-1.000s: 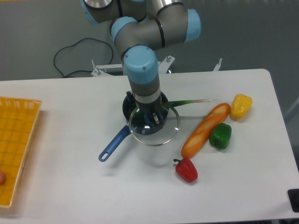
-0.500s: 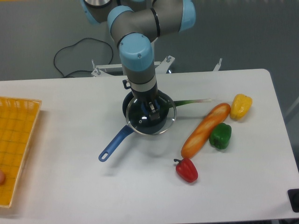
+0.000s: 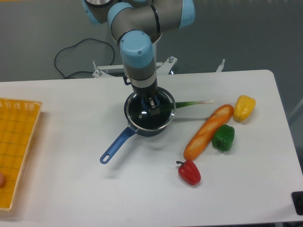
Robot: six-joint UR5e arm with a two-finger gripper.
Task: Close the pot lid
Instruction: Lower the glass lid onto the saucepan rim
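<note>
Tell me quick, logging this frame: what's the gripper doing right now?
Gripper: shut on the lid, held by its knob over the pot.

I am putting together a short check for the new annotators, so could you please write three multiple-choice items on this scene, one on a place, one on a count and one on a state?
1. Where does the red pepper lie?
A. In the yellow basket
B. On the table, nearer the camera than the baguette
C. Inside the saucepan

2. How many peppers are on the table?
A. One
B. Two
C. Three

3. How does the lid stand?
A. Over the saucepan, with the gripper at its knob
B. Flat on the table beside the peppers
C. In the basket

Answers
1. B: it lies on the white top below the baguette's lower end.
2. C: the red one, a green pepper and a yellow pepper.
3. A: its silver rim lines up with the saucepan's rim, and the fingers reach down at its centre.
</note>
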